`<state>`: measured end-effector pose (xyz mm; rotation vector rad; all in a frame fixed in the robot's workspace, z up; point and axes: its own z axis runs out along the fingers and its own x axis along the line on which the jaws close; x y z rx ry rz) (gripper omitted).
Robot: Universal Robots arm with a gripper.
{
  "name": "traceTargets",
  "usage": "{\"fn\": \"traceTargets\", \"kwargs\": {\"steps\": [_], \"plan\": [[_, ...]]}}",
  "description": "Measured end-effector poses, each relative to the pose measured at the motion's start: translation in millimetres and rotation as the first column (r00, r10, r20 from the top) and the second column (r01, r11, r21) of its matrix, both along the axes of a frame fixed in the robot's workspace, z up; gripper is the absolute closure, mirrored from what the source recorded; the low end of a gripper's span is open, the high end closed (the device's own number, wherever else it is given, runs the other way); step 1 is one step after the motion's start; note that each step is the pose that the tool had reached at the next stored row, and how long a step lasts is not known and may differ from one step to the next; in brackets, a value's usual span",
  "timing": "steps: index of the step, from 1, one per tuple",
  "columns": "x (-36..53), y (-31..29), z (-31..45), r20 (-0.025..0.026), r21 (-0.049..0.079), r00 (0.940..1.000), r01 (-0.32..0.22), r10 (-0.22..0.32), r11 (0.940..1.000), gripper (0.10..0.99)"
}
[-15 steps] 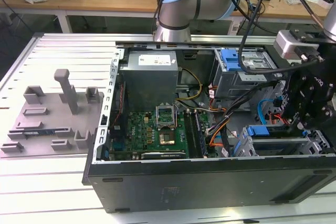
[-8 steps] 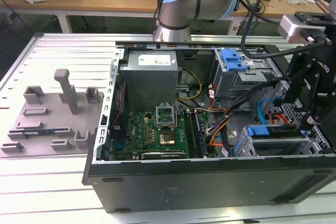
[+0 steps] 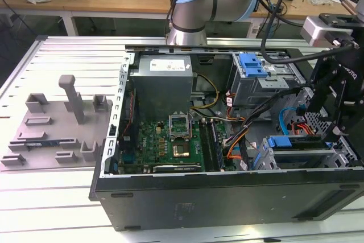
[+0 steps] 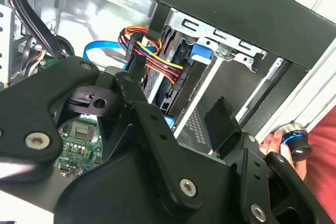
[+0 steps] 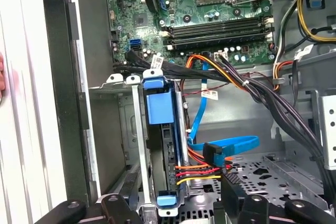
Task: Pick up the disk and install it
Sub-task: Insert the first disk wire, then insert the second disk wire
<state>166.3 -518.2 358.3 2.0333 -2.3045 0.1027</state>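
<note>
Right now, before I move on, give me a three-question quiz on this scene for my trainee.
1. True or false: the disk stands on edge in a metal bay of the case.
2. The flat cable beside it is: A blue, B green, C white.
3. In the exterior view, toward which side of the case is the gripper?
Key: 1 true; 2 A; 3 the exterior view's right.

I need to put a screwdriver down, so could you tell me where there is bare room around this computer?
The ribbed table is bare beyond the grey fixture plate, and in front of the case. Inside the case, cables crowd the drive bay beside the disk.
</note>
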Motion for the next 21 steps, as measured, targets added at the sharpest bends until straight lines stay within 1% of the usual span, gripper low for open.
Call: {"fn": "traceTargets", "kwargs": {"steps": [7, 9, 11, 12, 13, 14, 16, 17, 18, 19, 20, 21], "plan": [[0.0, 0.0, -0.1, 0.0, -0.006, 1.0, 0.0, 0.0, 1.0, 0.361], [0.0, 0.0, 0.0, 0.0, -0.011, 1.0, 0.0, 0.0, 0.9999, 0.361], [0.0, 0.1, 0.0, 0.0, -0.011, 1.0, 0.0, 0.0, 0.9999, 0.361], [0.1, 1.0, 0.4, -0.0003, -0.012, 1.0, 0.0, 0.0, 0.9999, 0.361], [0.2, 3.2, 2.1, -0.0008, -0.015, 1.0, 0.0, 0.0, 0.9999, 0.361], [0.1, 6.9, 6.5, -0.0014, -0.023, 1.0, 0.0, 0.0, 0.9997, 0.361], [0.1, 15.6, 20.7, -0.0017, -0.034, 1.0, 0.0, 0.0, 0.9994, 0.361], [0.1, 21.7, 30.4, -0.0024, -0.045, 1.0, 0.0, 0.0, 0.999, 0.361], [0.2, 25.8, 35.0, -0.0044, -0.061, 1.0, 0.0, 0.0, 0.9981, 0.361], [0.0, 27.3, 36.2, -0.0056, -0.074, 1.0, 0.0, 0.0, 0.9973, 0.376], [0.0, 28.7, 37.1, -0.0059, -0.083, 1.0, 0.0, 0.0, 0.9965, 0.376], [0.0, 29.8, 37.5, -0.0059, -0.088, 1.0, 0.0, 0.0, 0.9961, 0.443]]}}
